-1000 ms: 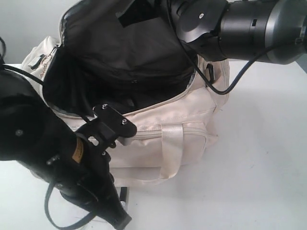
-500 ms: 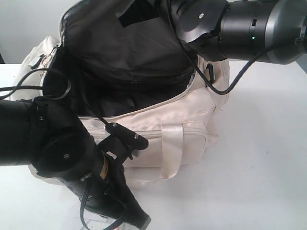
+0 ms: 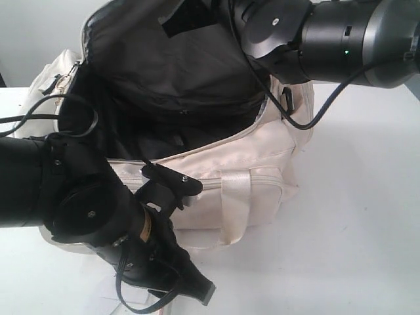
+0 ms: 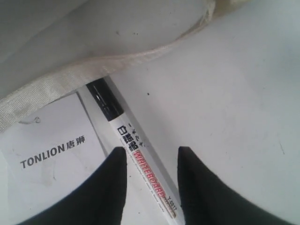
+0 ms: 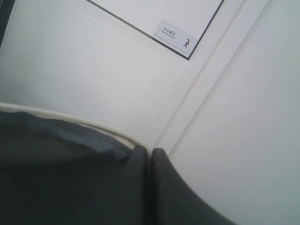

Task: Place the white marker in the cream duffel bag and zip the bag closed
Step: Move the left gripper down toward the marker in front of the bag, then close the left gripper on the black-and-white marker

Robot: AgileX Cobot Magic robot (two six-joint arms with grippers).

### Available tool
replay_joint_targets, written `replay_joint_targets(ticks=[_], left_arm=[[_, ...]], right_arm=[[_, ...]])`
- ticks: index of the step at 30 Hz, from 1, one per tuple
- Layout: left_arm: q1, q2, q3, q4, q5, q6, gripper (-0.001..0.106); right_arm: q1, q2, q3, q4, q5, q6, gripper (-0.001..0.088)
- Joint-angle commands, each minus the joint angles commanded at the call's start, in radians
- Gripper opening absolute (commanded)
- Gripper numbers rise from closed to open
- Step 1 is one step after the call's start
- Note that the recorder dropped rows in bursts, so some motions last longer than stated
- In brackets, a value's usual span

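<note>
While its curved top flap stands lifted at the upper middle of the exterior view, the large soft cream fabric duffel bag (image 3: pixel 262 164) shows its black lining wide open. The grey-and-black right arm (image 3: pixel 328 39) reaches in from the upper right to that flap. The black left arm (image 3: pixel 85 210) fills the lower left, with the left gripper (image 3: pixel 200 289) down at the bottom edge, in front of the bag on the white table (image 3: pixel 367 230). The marker is hidden here.

The left wrist view shows the slim white marker with red print and a dark cap (image 4: pixel 136 159) lying flat on the table, its cap end just beside the shiny cream strap handle (image 4: pixel 70 75) and its barrel along the edge of the white "TONLION" paper card (image 4: pixel 47 140). The left gripper (image 4: pixel 151 161) straddles the barrel with its fingers spread, not yet touching. The marker is probably light, stiff, smooth and apt to roll, so a mid-barrel pinch across it looks best.

In the right wrist view, the right gripper (image 5: pixel 150 161) has its fingertips pressed together, seemingly pinching the flap's cream-piped edge.
</note>
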Motion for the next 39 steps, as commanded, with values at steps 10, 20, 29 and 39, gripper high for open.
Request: replay_joint_targets(ticks=[10,20,29,39], left_arm=[[0.000,0.022,-0.035,0.102,0.108,-0.247,0.042],[-0.020,0.081,-0.058,0.120,0.109,-0.338,0.042],[-0.069,0.127,-0.058,0.321,0.119,-0.604,0.042],[-0.069,0.148,-0.058,0.309,0.069,-0.758,0.042]], right_arm=[[0.000,0.000,0.000,0.000,0.000,0.000,0.0000],[0.000,0.000,0.000,0.000,0.000,0.000,0.0000],[0.000,0.000,0.000,0.000,-0.001,0.000,0.0000],[0.000,0.000,0.000,0.000,-0.001,0.000,0.0000]])
